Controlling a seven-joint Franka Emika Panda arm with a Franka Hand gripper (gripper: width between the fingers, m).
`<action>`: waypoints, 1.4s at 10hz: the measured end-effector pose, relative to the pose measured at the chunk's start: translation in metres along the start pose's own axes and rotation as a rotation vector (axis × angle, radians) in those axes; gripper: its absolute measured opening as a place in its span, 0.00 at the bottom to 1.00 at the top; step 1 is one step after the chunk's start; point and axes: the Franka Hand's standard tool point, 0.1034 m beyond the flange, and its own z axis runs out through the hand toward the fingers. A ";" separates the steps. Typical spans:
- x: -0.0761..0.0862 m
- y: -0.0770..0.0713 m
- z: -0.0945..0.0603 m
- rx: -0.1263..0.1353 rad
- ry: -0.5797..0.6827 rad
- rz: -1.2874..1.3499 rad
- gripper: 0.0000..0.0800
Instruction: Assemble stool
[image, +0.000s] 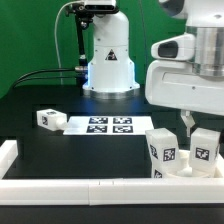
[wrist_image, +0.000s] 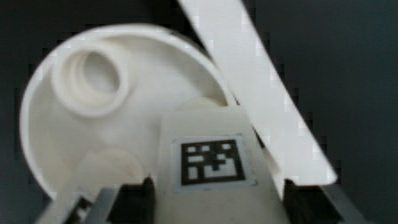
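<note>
1. The arm (image: 185, 75) reaches in from the right edge of the exterior view to the near corner. That puts it about four o'clock from the marker board (image: 105, 125) in the exterior view, with the wrist pointing straight down.
2. The pincer (wrist_image: 210, 203) is clamped on a gripped leg (wrist_image: 214, 150). In the wrist view a dark finger (wrist_image: 125, 205) sits flush against each flank of the block, and the block's square tag faces the camera.
3. The gripped leg hangs over the seat (wrist_image: 71, 120), which lies flat with a round socket (wrist_image: 98, 75) showing. I cannot tell whether leg and seat touch.
4. A rail (wrist_image: 258, 90) runs straight along the seat's rim, close against it.
5. In the exterior view two blocks stand upright under the wrist, the first leg (image: 162, 150) and the second leg (image: 205, 148). One finger comes down between them. From here I cannot tell which of the two is the gripped one.
6. A lone leg (image: 50, 118) lies on the table at nine o'clock from the marker board, just beside it and well apart from the arm.
</note>
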 end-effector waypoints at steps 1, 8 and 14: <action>0.001 -0.001 -0.002 0.002 -0.001 0.030 0.43; -0.003 -0.004 -0.001 0.042 -0.095 0.839 0.42; -0.007 -0.012 -0.026 0.064 -0.104 0.437 0.79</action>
